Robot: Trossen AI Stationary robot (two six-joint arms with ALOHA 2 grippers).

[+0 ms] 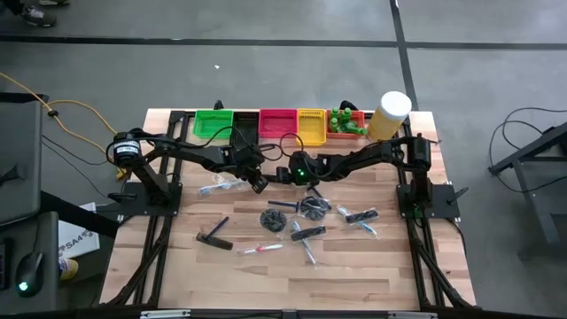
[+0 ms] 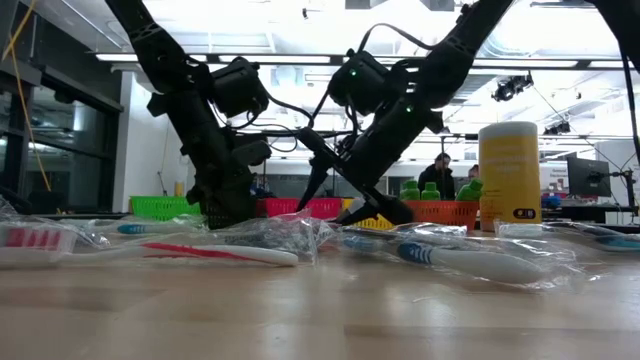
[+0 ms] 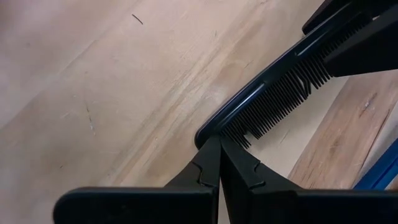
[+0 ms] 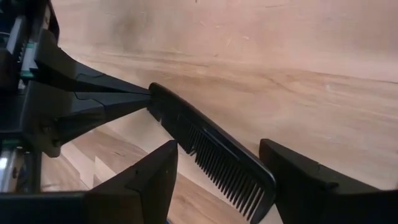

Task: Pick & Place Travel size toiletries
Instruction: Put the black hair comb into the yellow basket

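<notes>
A black comb (image 3: 273, 93) is held above the table between my two grippers, near the table's middle (image 1: 270, 177). My left gripper (image 3: 219, 152) is shut on one end of it; it shows in the high view (image 1: 260, 184). My right gripper (image 4: 217, 186) is open, with one finger on either side of the comb's other end (image 4: 249, 186); I see no touch. It shows in the high view (image 1: 285, 173). More toiletries lie on the table: wrapped toothbrushes (image 2: 220, 252), another black comb (image 1: 213, 236) and dark discs (image 1: 275, 220). My left gripper pinches the comb's end (image 3: 211, 132) between its two fingertips (image 3: 208, 165). The comb sticks out sideways from the fingertips, at a wide angle to the fingers, its teeth (image 3: 283, 102) to one side. It is clear of the table.
Coloured bins stand along the far edge: green (image 1: 213, 122), red (image 1: 277, 122), yellow (image 1: 311, 124), and an orange one with green bottles (image 1: 347, 124). A pale-yellow cylinder with a white lid (image 1: 390, 113) stands at the far right. A person (image 2: 440, 170) shows beyond the table.
</notes>
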